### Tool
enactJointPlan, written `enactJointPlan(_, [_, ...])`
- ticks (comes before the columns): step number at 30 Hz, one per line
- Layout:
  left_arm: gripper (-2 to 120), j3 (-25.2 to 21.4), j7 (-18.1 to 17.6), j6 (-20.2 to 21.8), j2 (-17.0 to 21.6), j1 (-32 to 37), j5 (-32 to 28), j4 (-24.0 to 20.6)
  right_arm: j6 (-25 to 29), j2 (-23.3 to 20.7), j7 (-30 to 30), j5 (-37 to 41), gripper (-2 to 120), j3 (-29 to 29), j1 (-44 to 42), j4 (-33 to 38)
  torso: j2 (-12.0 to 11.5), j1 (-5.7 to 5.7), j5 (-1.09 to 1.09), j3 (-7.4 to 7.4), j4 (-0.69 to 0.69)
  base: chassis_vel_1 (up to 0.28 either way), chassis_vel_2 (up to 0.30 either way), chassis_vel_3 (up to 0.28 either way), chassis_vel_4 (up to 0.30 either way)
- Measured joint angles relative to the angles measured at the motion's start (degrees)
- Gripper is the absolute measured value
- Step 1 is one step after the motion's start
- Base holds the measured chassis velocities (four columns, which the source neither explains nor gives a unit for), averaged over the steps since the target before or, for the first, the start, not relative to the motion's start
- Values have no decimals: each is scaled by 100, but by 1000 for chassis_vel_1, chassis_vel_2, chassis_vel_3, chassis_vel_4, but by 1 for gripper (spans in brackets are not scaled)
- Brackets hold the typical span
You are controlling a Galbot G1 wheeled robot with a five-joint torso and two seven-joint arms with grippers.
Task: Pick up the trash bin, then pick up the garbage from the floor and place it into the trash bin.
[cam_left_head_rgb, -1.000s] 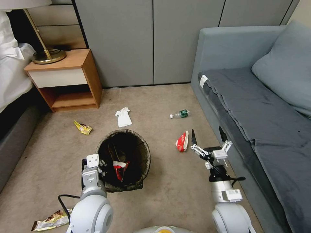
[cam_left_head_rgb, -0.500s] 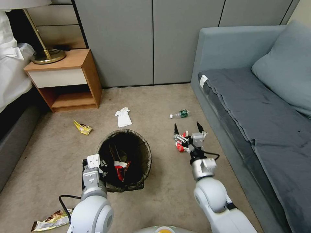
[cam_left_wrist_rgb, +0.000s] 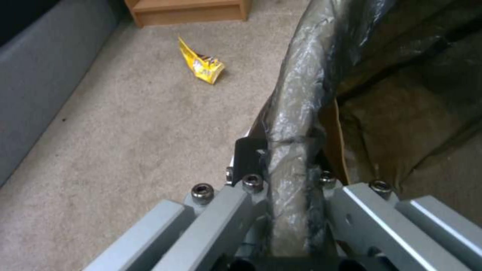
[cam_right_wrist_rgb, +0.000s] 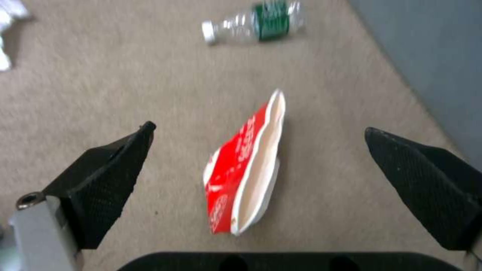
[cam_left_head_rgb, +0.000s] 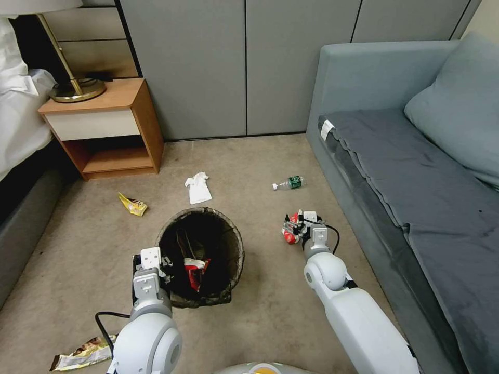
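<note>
The trash bin, lined with a dark bag, stands on the carpet in front of me with a red wrapper inside. My left gripper is shut on its near-left rim; in the left wrist view the fingers pinch the bag-covered edge. My right gripper hangs low and open over a red-and-white wrapper, one of the pieces of garbage. In the right wrist view that wrapper lies between the black fingertips, untouched.
More litter lies around: white tissue, yellow wrapper, small bottle, a wrapper at my left. A grey sofa bounds the right, a wooden nightstand and bed the left.
My right arm has swung left from beside the sofa, reached forward and dropped over the red-and-white wrapper, still open. The left gripper and the bin have not moved.
</note>
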Motion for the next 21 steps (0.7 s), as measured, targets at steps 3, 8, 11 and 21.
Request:
enactJointPlan(3, [0, -1, 1, 3, -1, -8, -2, 14, -10, 57, -86, 34, 100, 5, 144, -374, 0, 0, 1, 0, 0, 0, 0, 0, 0])
enactJointPlan(8, [0, -3, 2, 6, -8, -16, -3, 30, -3, 160, -232, 49, 100, 29, 439, -1102, 0, 0, 0, 0, 0, 0, 0, 0, 0])
enactJointPlan(11, [0, -16, 2, 8, -3, -20, -9, 30, -3, 178, -306, 89, 100, 29, 512, -1270, 0, 0, 0, 0, 0, 0, 0, 0, 0])
enactJointPlan(21, [0, -14, 2, 12, -14, -22, -12, 30, 9, 233, -426, 217, 100, 48, 756, -1591, 0, 0, 0, 0, 0, 0, 0, 0, 0])
